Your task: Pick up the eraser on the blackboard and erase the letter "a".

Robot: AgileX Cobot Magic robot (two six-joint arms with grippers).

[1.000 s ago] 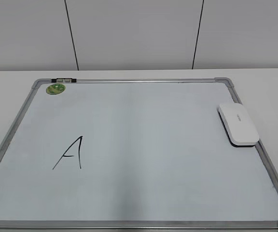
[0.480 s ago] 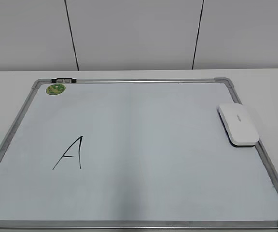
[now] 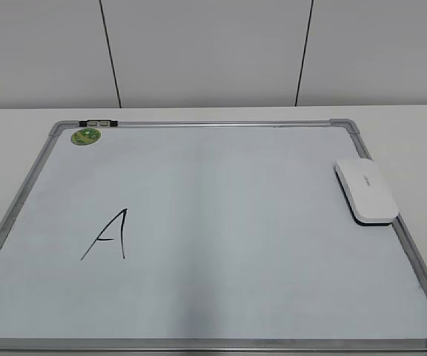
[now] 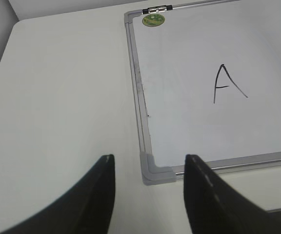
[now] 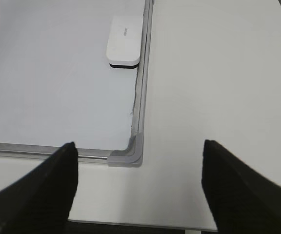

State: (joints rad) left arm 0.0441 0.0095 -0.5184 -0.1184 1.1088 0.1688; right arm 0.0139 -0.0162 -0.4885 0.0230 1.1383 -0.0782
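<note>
The blackboard (image 3: 199,124), a white board with a silver frame, lies flat on the table. The white eraser (image 3: 365,190) rests on its right edge, partly over the frame; it also shows in the right wrist view (image 5: 125,40). The only writing I see is a large capital "A" (image 3: 110,236) at the board's left front, also in the left wrist view (image 4: 228,84). No small lowercase "a" is in view. My left gripper (image 4: 149,158) is open and empty above the board's near left corner. My right gripper (image 5: 139,144) is open and empty above the near right corner. Neither shows in the exterior view.
A green round magnet (image 3: 85,136) sits at the board's far left corner, beside a small clip on the frame (image 3: 98,122). The white table (image 5: 218,73) extends on both sides of the board. A white panelled wall stands behind.
</note>
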